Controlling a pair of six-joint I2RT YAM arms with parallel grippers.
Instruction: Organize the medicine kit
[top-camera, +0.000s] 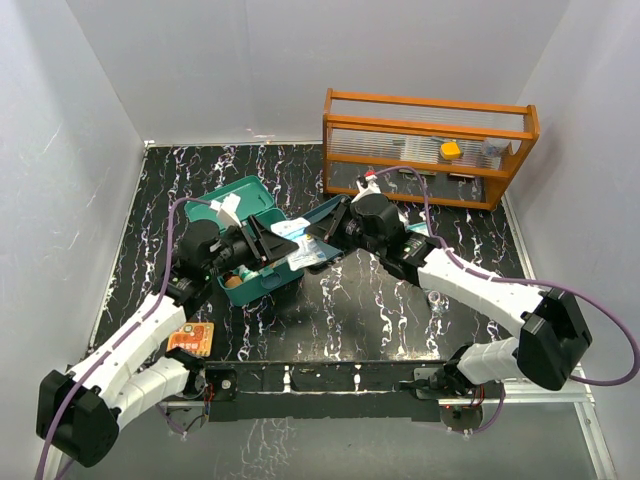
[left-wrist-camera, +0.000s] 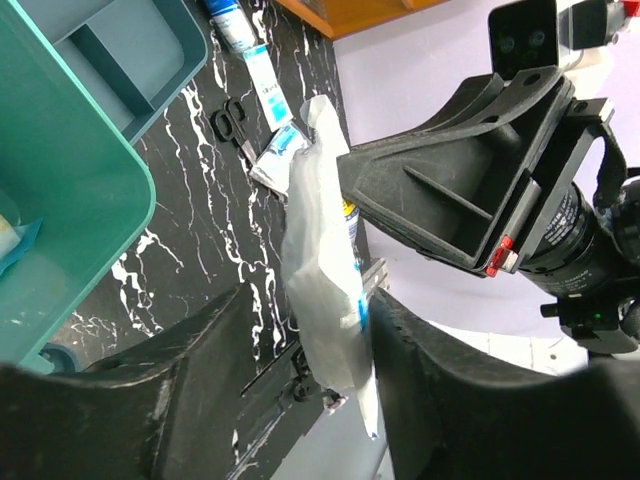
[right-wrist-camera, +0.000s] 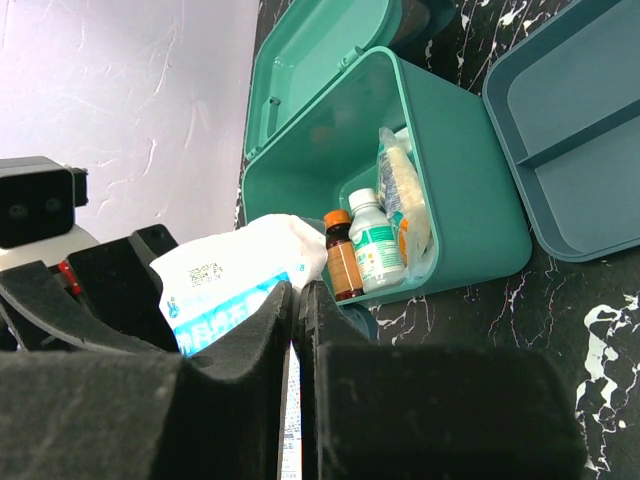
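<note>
"Who has the white packet (left-wrist-camera: 322, 270)?"

"The right gripper (right-wrist-camera: 298, 310) pinches its top edge. The left gripper (left-wrist-camera: 312, 310) is spread around it, with a gap on one side."

"And the medicine kit (top-camera: 262, 288)?"

"It's open on the table (top-camera: 350, 310), at about nine o'clock from the packet in the top view. The left arm is nearer. The packet's long axis runs twelve to six between the left fingers."

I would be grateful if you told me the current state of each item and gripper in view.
medicine kit: lid open, bottles standing inside.
insert tray: out of the kit, on the table, visible compartments empty.
white packet: off the table, between both grippers.
right gripper: shut on the white packet.
left gripper: open, one finger on either side of the packet.
</note>
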